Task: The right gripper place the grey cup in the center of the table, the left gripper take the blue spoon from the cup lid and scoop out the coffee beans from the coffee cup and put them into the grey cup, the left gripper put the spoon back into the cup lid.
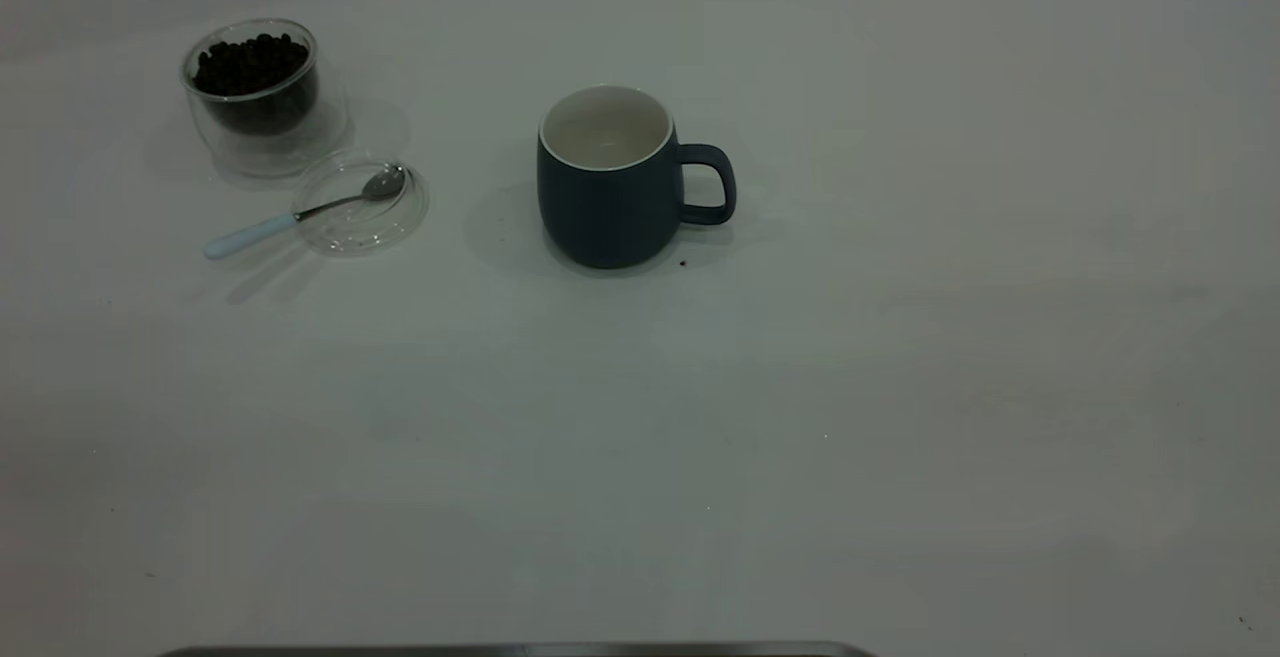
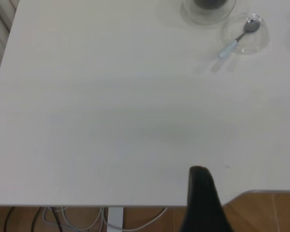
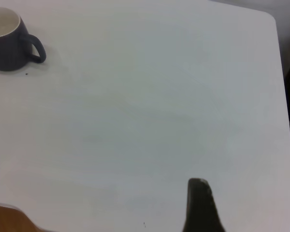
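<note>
The grey cup (image 1: 610, 187) stands upright near the middle of the table (image 1: 800, 387), its handle to the right and its white inside empty; the right wrist view shows it (image 3: 9, 41) far off. At the far left stands the coffee cup (image 1: 255, 102), full of coffee beans (image 1: 250, 62). Just in front of it lies the cup lid (image 1: 385, 227), and the blue spoon (image 1: 300, 214) rests with its bowl in the lid and its handle sticking out over the rim. A dark part of my left gripper (image 2: 203, 203) hangs over the table's near edge, far from the spoon (image 2: 237, 38). My right gripper (image 3: 200, 208) is far from the cup. Neither arm appears in the exterior view.
A tiny dark speck (image 1: 682, 262) lies by the grey cup's base. In the left wrist view the table's edge runs close by, with cables (image 2: 87, 217) and wooden floor (image 2: 266, 212) below. A dark strip (image 1: 520, 650) lines the exterior view's lower edge.
</note>
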